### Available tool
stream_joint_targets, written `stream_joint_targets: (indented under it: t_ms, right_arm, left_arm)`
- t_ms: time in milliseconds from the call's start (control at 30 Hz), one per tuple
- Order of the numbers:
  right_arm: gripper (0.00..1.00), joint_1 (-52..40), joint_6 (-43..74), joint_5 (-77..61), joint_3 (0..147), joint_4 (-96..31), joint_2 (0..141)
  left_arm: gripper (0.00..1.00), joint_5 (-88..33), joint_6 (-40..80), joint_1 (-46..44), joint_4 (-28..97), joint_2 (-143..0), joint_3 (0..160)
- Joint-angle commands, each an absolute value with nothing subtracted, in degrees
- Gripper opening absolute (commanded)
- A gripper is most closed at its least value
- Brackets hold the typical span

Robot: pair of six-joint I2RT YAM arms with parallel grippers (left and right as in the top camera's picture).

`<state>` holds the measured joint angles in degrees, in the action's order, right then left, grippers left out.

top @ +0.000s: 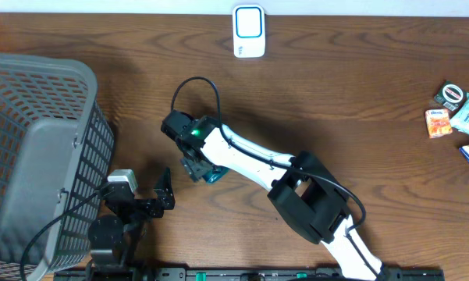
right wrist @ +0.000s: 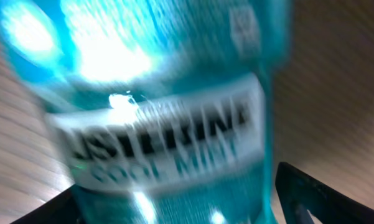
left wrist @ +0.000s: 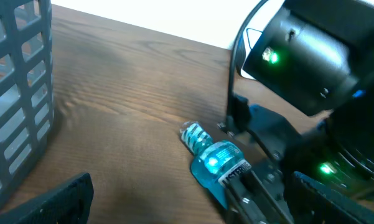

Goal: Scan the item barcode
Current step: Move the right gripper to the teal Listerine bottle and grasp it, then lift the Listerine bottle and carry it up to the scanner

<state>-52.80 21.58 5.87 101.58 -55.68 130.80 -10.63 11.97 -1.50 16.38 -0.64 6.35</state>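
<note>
Lying on its side on the dark wooden tabletop, the teal mouthwash bottle sits left of centre, near the grey mesh basket and well apart from the white scanner at the far edge. The right arm stretches diagonally across the tabletop, and its claw is down at the bottle. In the right wrist view the bottle fills the frame, blurred, with its Listerine Cool Mint label readable and a dark finger on either side. I cannot tell whether those fingers are pressing the bottle or only flanking it. From the left wrist view the bottle's cap points away from the right claw. The left claw sits just beside the basket with its fingers spread wide and nothing between them. A few small packets lie at the right edge.
</note>
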Motion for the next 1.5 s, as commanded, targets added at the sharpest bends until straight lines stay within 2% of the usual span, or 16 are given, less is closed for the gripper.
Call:
stream_joint_targets:
  t_ms: [0,100,200,367,433,567,700,733,767,800,833,1033,1367,1467]
  right_arm:
    - [0.75,-51.4,24.4,16.3,101.5,-60.5,131.3]
    - [0.67,-49.4,24.4,20.1,101.5,-64.9,131.3]
    - [0.66,-47.1,24.4,22.5,101.5,-66.8,131.3]
    - [0.56,-44.2,21.5,24.1,101.5,-67.0,131.3]
    - [0.55,-43.3,19.2,20.6,101.5,-67.0,131.3]
    - [0.55,-41.1,8.3,4.2,101.5,-67.1,131.3]
    - [0.65,-39.5,6.3,1.4,101.5,-67.4,131.3]
    - [0.75,-39.1,6.4,3.1,101.5,-67.3,131.3]
    - [0.91,-38.9,6.7,4.9,101.6,-67.3,131.3]
    - [0.98,-38.7,7.3,7.0,101.8,-67.4,131.2]
    - [0.99,-38.6,7.8,9.2,102.1,-67.7,131.1]
    - [0.99,-39.2,7.9,12.6,105.2,-68.6,131.0]
    - [0.99,-42.3,10.7,12.6,105.2,-63.0,131.5]
    - [0.94,-42.9,10.9,12.8,105.1,-61.9,132.4]
  left_arm:
    - [0.98,-11.4,11.6,-1.2,17.8,-0.6,5.5]
    - [0.98,-11.4,11.6,-1.2,17.8,-0.6,5.5]
    - [0.98,-11.4,11.6,-1.2,17.8,-0.6,5.5]
    - [0.98,-11.4,11.6,-1.2,17.8,-0.6,5.5]
    - [0.98,-11.4,11.6,-1.2,17.8,-0.6,5.5]
    - [0.98,-11.4,11.6,-1.2,17.8,-0.6,5.5]
    - [0.98,-11.4,11.6,-1.2,17.8,-0.6,5.5]
    - [0.98,-11.4,11.6,-1.2,17.8,-0.6,5.5]
    - [0.98,-11.4,11.6,-1.2,17.8,-0.6,5.5]
    - [0.98,-11.4,11.6,-1.2,17.8,-0.6,5.5]
    - [0.98,-11.4,11.6,-1.2,17.8,-0.6,5.5]
    - [0.98,-11.4,11.6,-1.2,17.8,-0.6,5.5]
    - [0.98,-11.4,11.6,-1.2,17.8,-0.6,5.5]
    - [0.98,-11.4,11.6,-1.2,17.8,-0.6,5.5]
